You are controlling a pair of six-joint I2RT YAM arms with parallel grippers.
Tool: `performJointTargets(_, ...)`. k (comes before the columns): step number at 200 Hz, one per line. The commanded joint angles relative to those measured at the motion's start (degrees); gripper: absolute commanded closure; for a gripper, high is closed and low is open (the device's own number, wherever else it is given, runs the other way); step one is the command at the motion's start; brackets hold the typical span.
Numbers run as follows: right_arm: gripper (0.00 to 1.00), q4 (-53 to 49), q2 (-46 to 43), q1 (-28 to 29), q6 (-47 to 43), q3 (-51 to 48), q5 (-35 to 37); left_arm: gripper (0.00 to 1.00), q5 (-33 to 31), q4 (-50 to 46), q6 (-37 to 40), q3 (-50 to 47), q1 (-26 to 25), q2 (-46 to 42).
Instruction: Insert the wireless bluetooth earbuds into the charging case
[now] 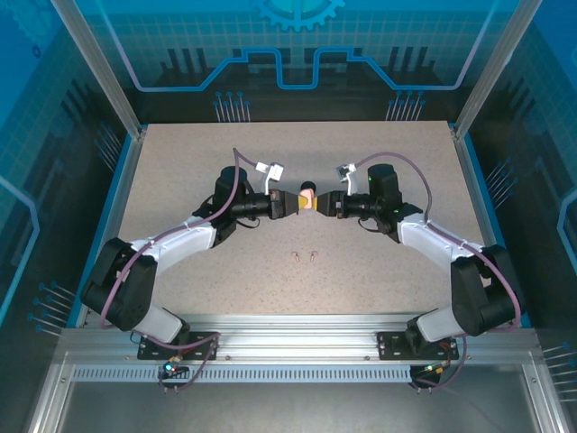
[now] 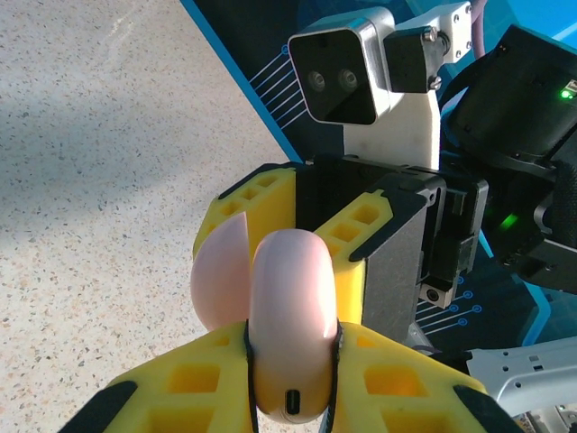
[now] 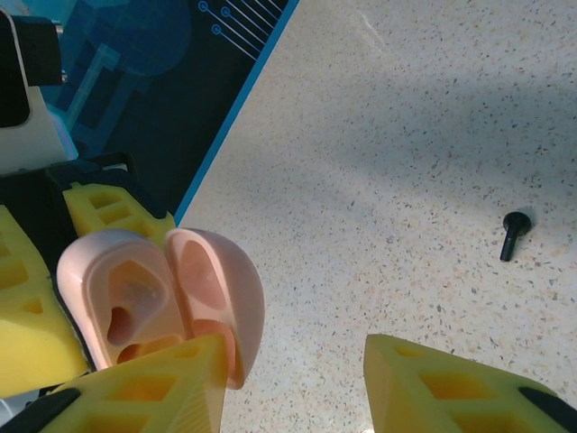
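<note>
A pale pink charging case (image 2: 290, 298) is held up above the table, and my left gripper (image 2: 290, 341) is shut on its body. Its lid (image 3: 212, 280) stands open, and the moulded hollows (image 3: 122, 311) inside show. My right gripper (image 3: 296, 356) faces it with jaws apart: one yellow finger (image 3: 153, 383) lies against the lid, the other (image 3: 451, 383) is well clear, with bare table between them. In the top view both grippers meet at the case (image 1: 307, 200) mid-table. Two tiny pale earbuds (image 1: 305, 256) lie on the table nearer the bases. A small black peg with a round head lies alone on the tabletop.
A small dark round object (image 1: 307, 185) sits just behind the case. The speckled table (image 1: 180, 180) ends at a blue rim (image 1: 122, 171) with metal posts at the back corners. The right wrist camera housing (image 2: 347, 81) is close above the right gripper.
</note>
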Motion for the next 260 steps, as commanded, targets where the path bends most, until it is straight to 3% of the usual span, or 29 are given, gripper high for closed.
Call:
performJointTargets(1, 0.58, 1.46, 0.49, 0.71, 0.46, 1.65, -0.47, 1.0, 2.12, 2.11, -0.66, -0.54, -0.36, -0.24)
performJointTargets(38, 0.66, 1.89, 1.63, 0.69, 0.83, 1.69, -0.55, 1.0, 2.17, 2.41, -1.04, -0.5, -0.6, -0.23)
performJointTargets(128, 0.67, 1.95, 3.17, 1.79, 0.55, 4.24, -1.53, 1.0, 2.48, 3.16, -1.91, 0.28, -0.92, 0.77)
performJointTargets(219, 1.0, 0.69, 3.75, 1.85, -0.21, 5.6, -1.41, 1.0, 2.39, 3.84, -2.35, -0.09, -1.23, 1.52)
performJointTargets(247, 1.0, -1.17, 3.23, 1.78, -1.04, 6.09, -0.75, 1.0, 1.73, 3.4, -2.24, -0.02, -1.22, 1.79)
performJointTargets(260, 1.0, -3.51, 2.83, 1.78, -1.9, 6.71, 0.63, 0.77, 0.64, 2.24, -1.59, 0.07, -1.24, 1.58)
